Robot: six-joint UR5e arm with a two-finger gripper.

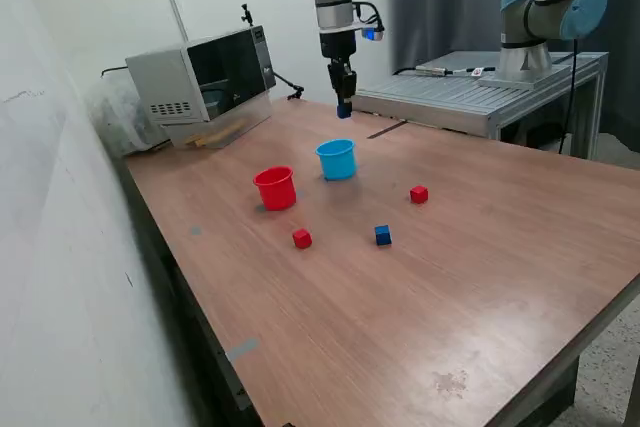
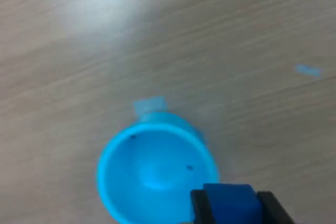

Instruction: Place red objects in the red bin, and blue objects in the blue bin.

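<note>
My gripper (image 1: 343, 107) is shut on a dark blue cube (image 2: 231, 205) and holds it high above the light blue cup (image 1: 337, 159). In the wrist view the cube sits between the black fingers (image 2: 198, 208) over the rim of the blue cup (image 2: 152, 171), whose inside looks empty. The red cup (image 1: 275, 188) stands on the table at the exterior view's left of the blue cup. Two red cubes lie on the table, one (image 1: 302, 238) in front of the red cup, one (image 1: 419, 194) to the right. A second blue cube (image 1: 383, 235) lies between them.
A microwave (image 1: 205, 75) stands at the table's back left. A second arm (image 1: 545, 7) stands on a metal bench (image 1: 470, 92) at the back right. A wall runs along the exterior view's left.
</note>
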